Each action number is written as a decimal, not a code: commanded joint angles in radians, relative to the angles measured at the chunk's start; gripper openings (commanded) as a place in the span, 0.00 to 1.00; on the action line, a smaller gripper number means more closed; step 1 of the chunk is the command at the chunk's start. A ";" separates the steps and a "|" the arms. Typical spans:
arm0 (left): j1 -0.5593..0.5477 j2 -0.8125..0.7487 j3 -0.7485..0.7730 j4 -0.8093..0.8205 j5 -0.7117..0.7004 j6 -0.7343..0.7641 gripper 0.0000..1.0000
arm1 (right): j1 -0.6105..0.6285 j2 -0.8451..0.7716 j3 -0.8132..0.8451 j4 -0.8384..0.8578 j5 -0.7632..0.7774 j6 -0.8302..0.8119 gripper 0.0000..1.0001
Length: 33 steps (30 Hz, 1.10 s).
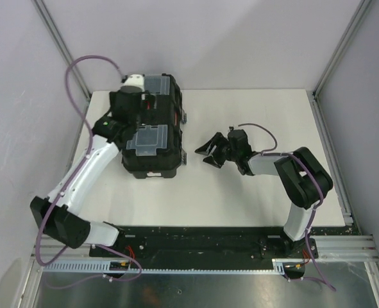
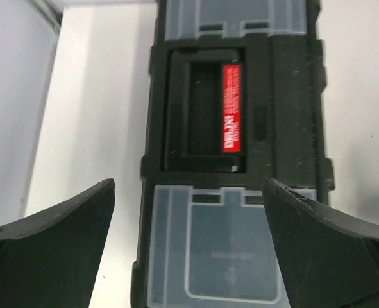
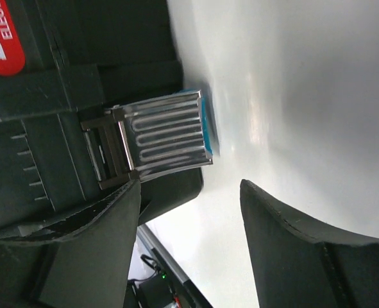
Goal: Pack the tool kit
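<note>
The black toolbox (image 1: 156, 131) lies lid-shut at the table's left. It has two clear lid compartments (image 1: 148, 140) and a handle with a red label (image 2: 231, 107). My left gripper (image 1: 129, 108) hovers over the box's left side. In the left wrist view it (image 2: 189, 186) is open and empty, its fingers either side of the near clear compartment (image 2: 231, 253). My right gripper (image 1: 210, 151) is open and empty just right of the box. In the right wrist view it (image 3: 189, 189) sits below a metal latch with a blue edge (image 3: 163, 138). No screwdrivers show.
The white table (image 1: 253, 115) is walled by grey panels with metal frame posts (image 1: 61, 45). A purple cable (image 1: 80, 70) loops above the left arm. The arms' base rail (image 1: 195, 240) runs along the near edge.
</note>
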 commanded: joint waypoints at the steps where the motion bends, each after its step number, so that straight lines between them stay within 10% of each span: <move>1: 0.158 -0.112 -0.085 -0.005 0.263 -0.198 0.99 | 0.019 0.035 -0.011 0.114 -0.107 0.037 0.69; 5: 0.250 -0.140 -0.150 -0.004 0.340 -0.236 0.99 | 0.040 0.064 -0.037 0.171 -0.106 0.131 0.65; 12: 0.343 -0.102 -0.326 0.042 0.567 -0.349 0.99 | 0.101 0.128 -0.090 0.305 -0.087 0.305 0.30; 33: 0.343 -0.162 -0.519 0.123 0.801 -0.435 0.95 | 0.232 0.238 0.009 0.315 0.231 0.517 0.22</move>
